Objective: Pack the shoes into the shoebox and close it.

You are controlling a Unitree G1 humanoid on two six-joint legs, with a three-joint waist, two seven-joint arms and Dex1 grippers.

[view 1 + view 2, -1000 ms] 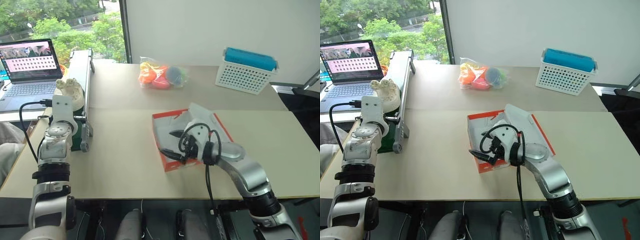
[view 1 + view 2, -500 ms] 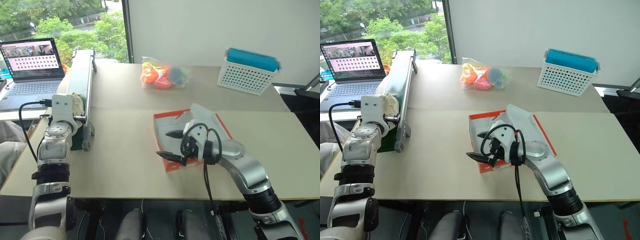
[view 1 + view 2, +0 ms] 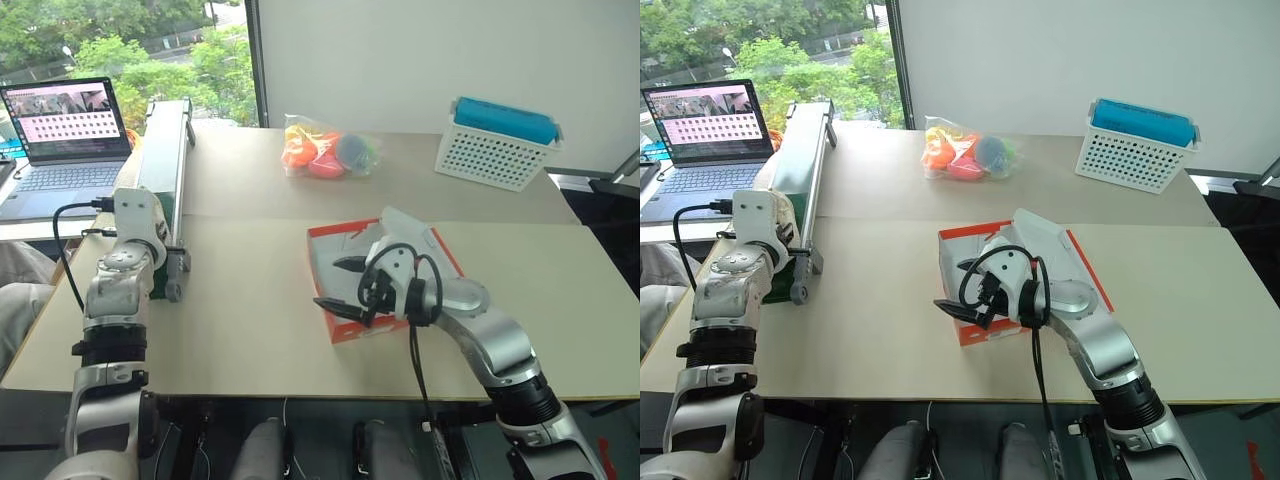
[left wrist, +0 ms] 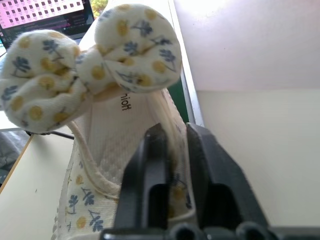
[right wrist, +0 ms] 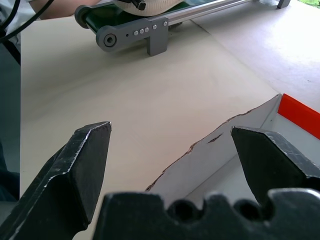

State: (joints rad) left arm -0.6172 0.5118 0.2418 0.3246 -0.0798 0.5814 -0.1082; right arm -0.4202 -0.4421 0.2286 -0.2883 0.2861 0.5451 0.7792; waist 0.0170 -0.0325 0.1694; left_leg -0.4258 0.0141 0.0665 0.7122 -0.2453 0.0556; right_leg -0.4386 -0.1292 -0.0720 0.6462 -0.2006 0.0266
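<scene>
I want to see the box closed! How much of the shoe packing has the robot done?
It's only starting. Done: the shoebox sits open on the table, with just white paper showing inside. In hand: the left gripper is shut on the edge of a cream shoe with a bow, and the right gripper hangs open at the box's near corner. Left: put the shoes in the box and close the lid.

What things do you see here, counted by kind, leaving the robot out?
shoe: 1
shoebox: 1
toy bag: 1
basket: 1
laptop: 1
conveyor: 1
total: 6
</scene>
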